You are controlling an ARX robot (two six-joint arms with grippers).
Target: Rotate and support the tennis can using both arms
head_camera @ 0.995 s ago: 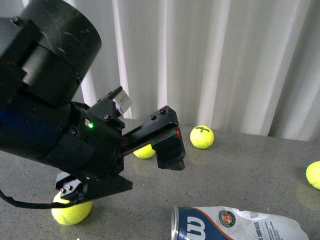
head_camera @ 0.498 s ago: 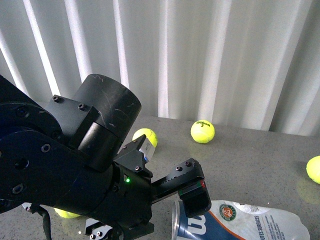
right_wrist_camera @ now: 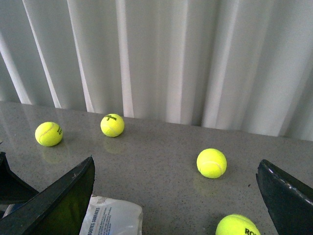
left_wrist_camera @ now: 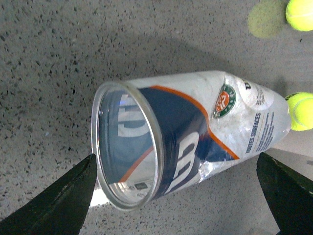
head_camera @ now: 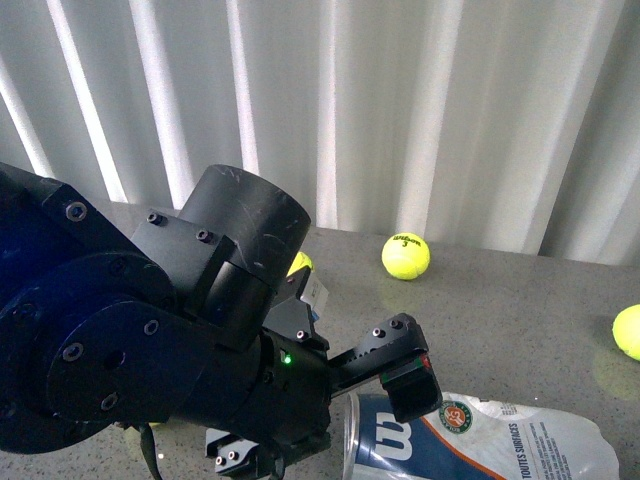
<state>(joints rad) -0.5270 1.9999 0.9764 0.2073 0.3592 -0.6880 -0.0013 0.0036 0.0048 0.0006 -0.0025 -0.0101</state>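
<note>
Tennis can (head_camera: 480,447): clear plastic tube with metal rim and white-and-navy Wilson label, lying on its side on the grey speckled counter (head_camera: 520,320); rimmed mouth toward the bulky black left arm (head_camera: 150,360), far end crumpled.
Left end effector (left_wrist_camera: 176,157): spread wide, holding nothing; one finger on either side of the can near the rim; contact not determinable.
Right end effector (right_wrist_camera: 175,161): spread wide, empty, near the can's crumpled end, not touching it.
Loose items: yellow tennis balls (right_wrist_camera: 211,163) scattered on the counter, one near the crumpled end.
Backdrop: white pleated curtain (head_camera: 400,110).
</note>
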